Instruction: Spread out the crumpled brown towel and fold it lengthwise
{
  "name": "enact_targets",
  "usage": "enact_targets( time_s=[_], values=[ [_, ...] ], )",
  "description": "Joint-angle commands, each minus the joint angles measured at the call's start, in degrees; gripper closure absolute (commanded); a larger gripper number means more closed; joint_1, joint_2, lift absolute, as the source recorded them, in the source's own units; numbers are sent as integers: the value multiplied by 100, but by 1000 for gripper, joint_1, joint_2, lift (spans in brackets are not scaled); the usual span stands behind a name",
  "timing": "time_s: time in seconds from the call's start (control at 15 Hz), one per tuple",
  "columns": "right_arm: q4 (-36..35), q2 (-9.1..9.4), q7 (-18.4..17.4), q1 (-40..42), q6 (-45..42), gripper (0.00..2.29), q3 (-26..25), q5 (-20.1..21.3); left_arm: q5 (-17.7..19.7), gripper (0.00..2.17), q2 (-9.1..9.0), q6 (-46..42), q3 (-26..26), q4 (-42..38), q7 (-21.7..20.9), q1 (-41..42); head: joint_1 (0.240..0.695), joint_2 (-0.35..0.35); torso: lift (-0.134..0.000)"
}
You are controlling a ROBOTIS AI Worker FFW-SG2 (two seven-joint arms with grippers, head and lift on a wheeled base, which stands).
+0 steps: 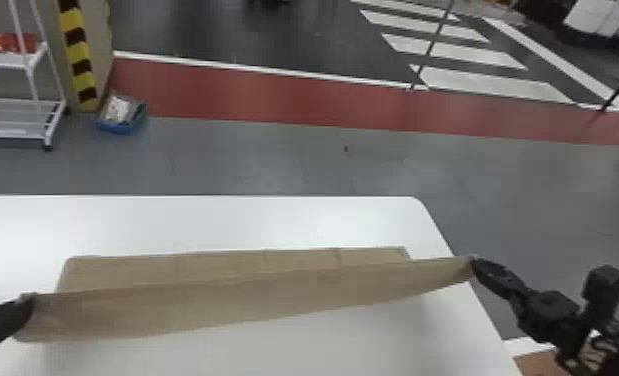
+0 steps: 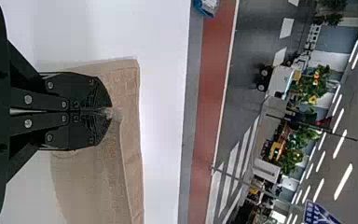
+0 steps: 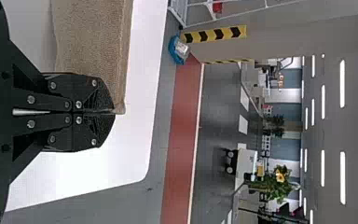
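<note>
The left gripper (image 1: pixel 30 299) pinches one corner of the brown towel (image 1: pixel 233 299), fingers closed on it. The towel stretches across the white table (image 1: pixel 253 220) (part of it lying flat behind the raised edge) to the right gripper (image 1: pixel 474 264), whose closed fingers clasp the other corner.

Brown towel's (image 1: pixel 213 265) pinched bits: hidden inside my left gripper (image 1: pixel 32 298) and my right gripper (image 1: pixel 474 260). Front layer (image 1: pixel 273 290) hides part of the back one. Head view's edges cut my right arm (image 1: pixel 548 310) and the table (image 1: pixel 198 217). Blue bin's (image 1: pixel 118 128) contents: too small to tell.
</note>
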Motion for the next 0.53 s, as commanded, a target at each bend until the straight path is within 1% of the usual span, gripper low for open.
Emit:
enact_targets(
  time_s=[0.0,0.13,0.27,0.4,0.47],
  values=[
    [180,-65,-19,-147,1,1477,-23,48,-35,1231,-20,19,-105,-5,51,-11,695,-326,0],
    [400,-100,-55,-384,1,1477,-6,145,-149,1231,-29,89,-246,30,86,-187,695,-340,0],
    [646,-109,-90,-674,1,1477,65,338,-448,1231,-81,177,-413,83,165,-442,695,-350,0],
    [953,-144,-169,-982,-16,1477,126,505,-650,1231,-90,248,-588,285,236,-714,695,-350,0],
    [1103,-144,-222,-1158,-34,1477,153,593,-738,1231,-125,248,-668,443,253,-881,695,-350,0]
  ],
)
